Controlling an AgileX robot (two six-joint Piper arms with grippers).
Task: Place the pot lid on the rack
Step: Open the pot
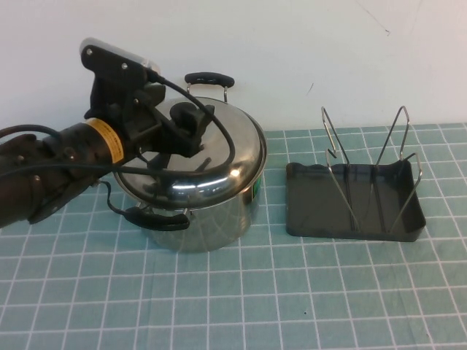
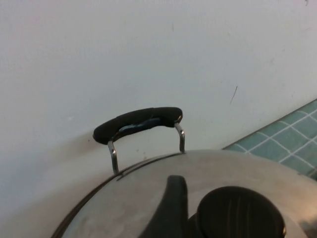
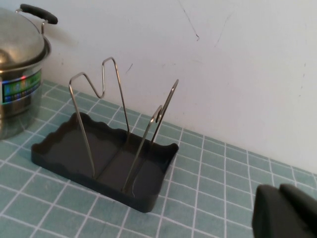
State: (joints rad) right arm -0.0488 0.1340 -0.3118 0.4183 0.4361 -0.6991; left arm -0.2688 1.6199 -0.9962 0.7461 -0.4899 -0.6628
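Lid (image 1: pixel 219 149): seated on the pot (image 1: pixel 211 219), left of frame centre in the high view.
Knob (image 2: pixel 240 213): black, at lid centre, lower right of the left wrist frame.
Left pincer (image 1: pixel 191 124): over the lid at the knob; one finger (image 2: pixel 171 206) just beside the knob; open or closed, cannot tell.
Rack (image 1: pixel 350 215): on the counter (image 1: pixel 255 299), right of the pot, apart from it; wire loops upright.
Right pincer (image 3: pixel 287 213): dark tip at lower right of the right wrist frame, near the rack (image 3: pixel 64 151); closed, empty.
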